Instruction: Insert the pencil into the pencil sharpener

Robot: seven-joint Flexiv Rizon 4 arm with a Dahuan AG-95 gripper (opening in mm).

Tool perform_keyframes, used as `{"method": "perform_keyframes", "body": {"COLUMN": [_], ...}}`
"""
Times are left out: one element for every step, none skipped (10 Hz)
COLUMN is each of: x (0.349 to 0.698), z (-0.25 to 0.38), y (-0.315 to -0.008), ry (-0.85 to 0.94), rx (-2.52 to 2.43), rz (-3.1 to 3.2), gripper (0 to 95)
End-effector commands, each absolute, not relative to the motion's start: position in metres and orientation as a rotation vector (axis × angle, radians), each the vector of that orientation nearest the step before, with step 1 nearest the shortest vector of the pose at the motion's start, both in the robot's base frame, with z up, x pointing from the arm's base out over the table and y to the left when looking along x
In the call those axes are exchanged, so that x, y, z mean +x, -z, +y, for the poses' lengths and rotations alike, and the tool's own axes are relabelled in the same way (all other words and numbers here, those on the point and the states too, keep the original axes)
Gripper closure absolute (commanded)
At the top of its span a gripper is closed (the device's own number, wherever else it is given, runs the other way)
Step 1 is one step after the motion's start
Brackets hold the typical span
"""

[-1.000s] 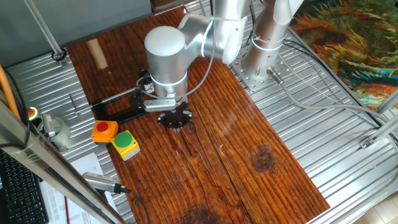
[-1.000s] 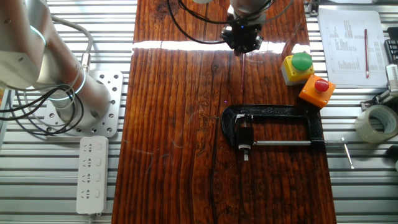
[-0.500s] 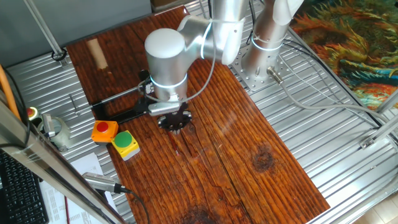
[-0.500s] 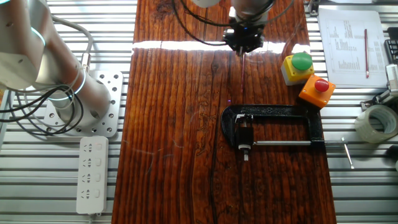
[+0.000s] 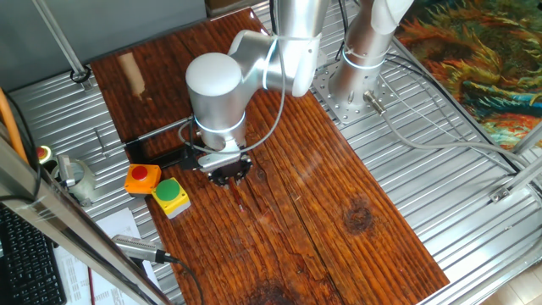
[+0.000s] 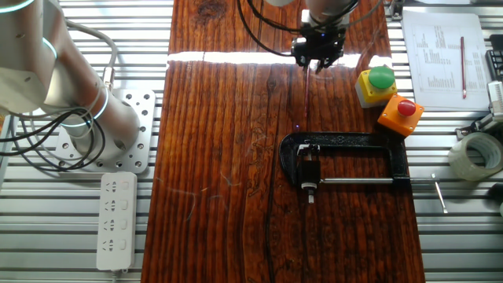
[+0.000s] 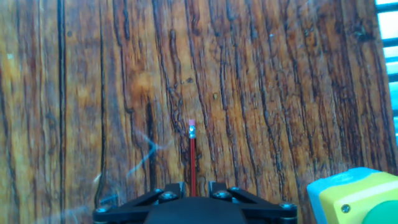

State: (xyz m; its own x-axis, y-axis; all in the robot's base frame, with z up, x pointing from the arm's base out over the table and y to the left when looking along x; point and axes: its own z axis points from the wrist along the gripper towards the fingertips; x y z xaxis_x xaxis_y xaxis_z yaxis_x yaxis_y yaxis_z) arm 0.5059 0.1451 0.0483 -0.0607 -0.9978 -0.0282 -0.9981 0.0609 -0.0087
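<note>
Pencil [image 7: 193, 160] on the table, no legible markings

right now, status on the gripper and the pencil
Gripper slightly open above the pencil, which lies on the wood table. Sharpener not made out in any view. Green button box close beside the hand.
</note>
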Motion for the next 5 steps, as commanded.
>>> {"method": "perform_keyframes", "body": {"x": [0.5063, 0.5056, 0.5050, 0.5051, 0.5051], "z": [0.1447, 0.1446, 0.1442, 0.1443, 0.1443], "y": [-0.0475, -0.0470, -0.0465, -0.0465, -0.0465], "ry": [-0.015, -0.016, -0.018, -0.010, -0.001], "rx": [-2.154, -2.160, -2.134, -2.107, -2.104], "rz": [2.255, 2.248, 2.272, 2.303, 2.311], "gripper": [76.0, 76.0, 76.0, 76.0, 76.0]}}
